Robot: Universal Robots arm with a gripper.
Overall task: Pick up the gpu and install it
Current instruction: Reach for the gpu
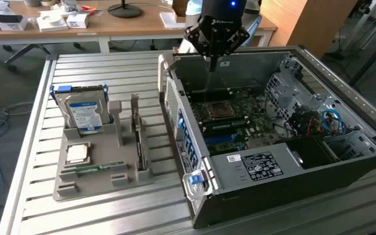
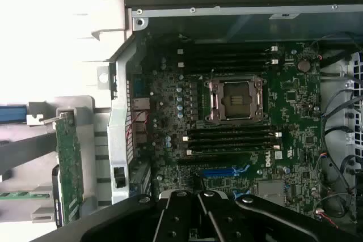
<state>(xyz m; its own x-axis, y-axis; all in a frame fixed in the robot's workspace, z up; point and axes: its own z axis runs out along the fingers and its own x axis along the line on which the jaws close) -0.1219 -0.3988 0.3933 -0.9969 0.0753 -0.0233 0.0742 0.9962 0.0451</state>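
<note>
Exterior view: gripper (image 1: pixel 211 67) hangs shut and empty over the open case (image 1: pixel 273 196), above the motherboard (image 1: pixel 240 117). Gpu (image 1: pixel 136 125) stands on edge in the tray (image 1: pixel 96 181), well off to the gripper's side, beyond the case wall. Likely risks: a low crossing clips that wall, or a skewed pinch tips the thin card.

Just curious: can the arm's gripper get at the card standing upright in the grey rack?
Probably yes: the gpu stands with its top edge bare, nothing above it. The shut gripper hangs over the computer case.
</note>
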